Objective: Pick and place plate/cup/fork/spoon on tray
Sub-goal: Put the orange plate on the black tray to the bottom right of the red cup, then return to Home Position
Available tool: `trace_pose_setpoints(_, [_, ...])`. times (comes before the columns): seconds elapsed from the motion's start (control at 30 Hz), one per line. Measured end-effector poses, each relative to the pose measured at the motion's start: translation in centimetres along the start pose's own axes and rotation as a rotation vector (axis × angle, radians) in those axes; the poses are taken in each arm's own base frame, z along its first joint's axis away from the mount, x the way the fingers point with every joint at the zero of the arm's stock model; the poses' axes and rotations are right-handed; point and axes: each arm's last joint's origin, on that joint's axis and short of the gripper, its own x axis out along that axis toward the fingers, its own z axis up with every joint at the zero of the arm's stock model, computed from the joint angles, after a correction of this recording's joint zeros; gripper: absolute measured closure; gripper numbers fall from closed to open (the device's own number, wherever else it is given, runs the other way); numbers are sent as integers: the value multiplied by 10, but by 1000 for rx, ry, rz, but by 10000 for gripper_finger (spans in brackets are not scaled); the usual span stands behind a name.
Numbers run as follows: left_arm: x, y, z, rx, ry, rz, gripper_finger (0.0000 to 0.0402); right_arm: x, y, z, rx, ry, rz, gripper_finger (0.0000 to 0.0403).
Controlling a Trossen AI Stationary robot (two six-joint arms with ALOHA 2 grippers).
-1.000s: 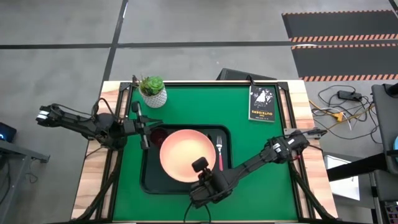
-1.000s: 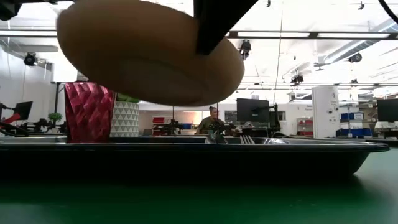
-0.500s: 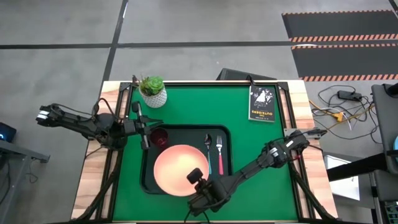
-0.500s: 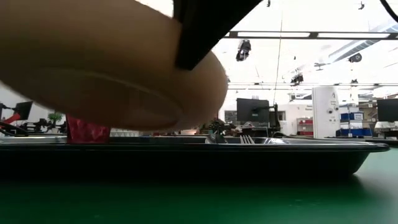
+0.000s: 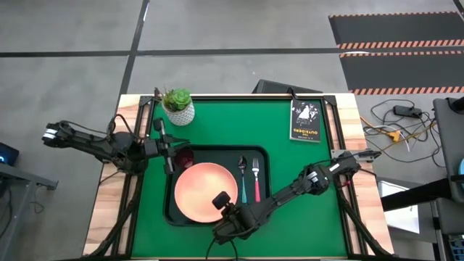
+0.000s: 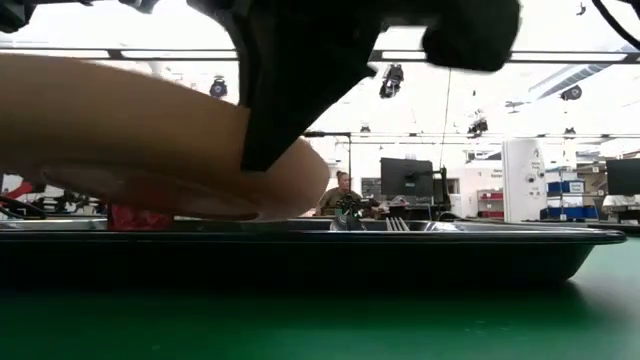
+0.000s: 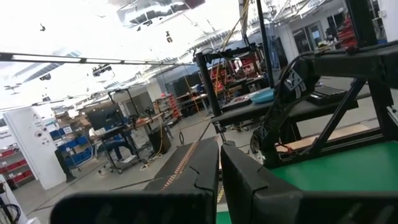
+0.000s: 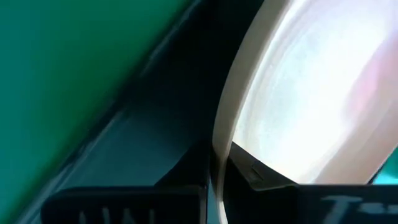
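The salmon-pink plate [image 5: 205,191] hangs over the left half of the dark tray [image 5: 262,210], held by my right gripper [image 5: 223,208] at its near right edge. In the low view the plate [image 6: 130,130] shows its underside above the tray's rim [image 6: 300,232]. The dark red cup [image 5: 185,156] stands in the tray's far left corner. The teal spoon [image 5: 243,181] and the pink fork [image 5: 256,180] lie side by side on the tray's right part. My left gripper [image 5: 170,154] is shut and empty just left of the cup. My right gripper pinches the plate's rim [image 8: 219,140] between its two fingers, one finger [image 8: 261,177] on the upper face and one on the underside. It comes from the table's near right side, slanting down. The plate sits a little tilted, its underside [image 6: 150,190] above the tray's rim.
A white pot with a green plant [image 5: 177,106] stands at the far left of the green mat. A small black book [image 5: 305,120] lies at the far right. Bare green mat [image 5: 304,196] lies right of the tray.
My right gripper has gone toward the table's near left and down, still shut on the plate. The plate has come down low over the tray's left half, uncovering the spoon next to the fork.
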Motion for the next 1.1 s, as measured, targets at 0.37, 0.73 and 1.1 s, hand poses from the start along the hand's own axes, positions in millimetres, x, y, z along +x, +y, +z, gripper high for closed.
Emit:
trace_pose_setpoints(0.37, [0,0,0,0,-2,1,402,5,-8,-3,62,11,-8,330])
trace_pose_setpoints(0.73, [1,0,0,0,-1,0,402,-2,-9,-9,206,58,3,287])
trace_pose_setpoints(1.1, [5,-4,-3,5,14,-7,402,-47,-20,-26,398,109,-74,298])
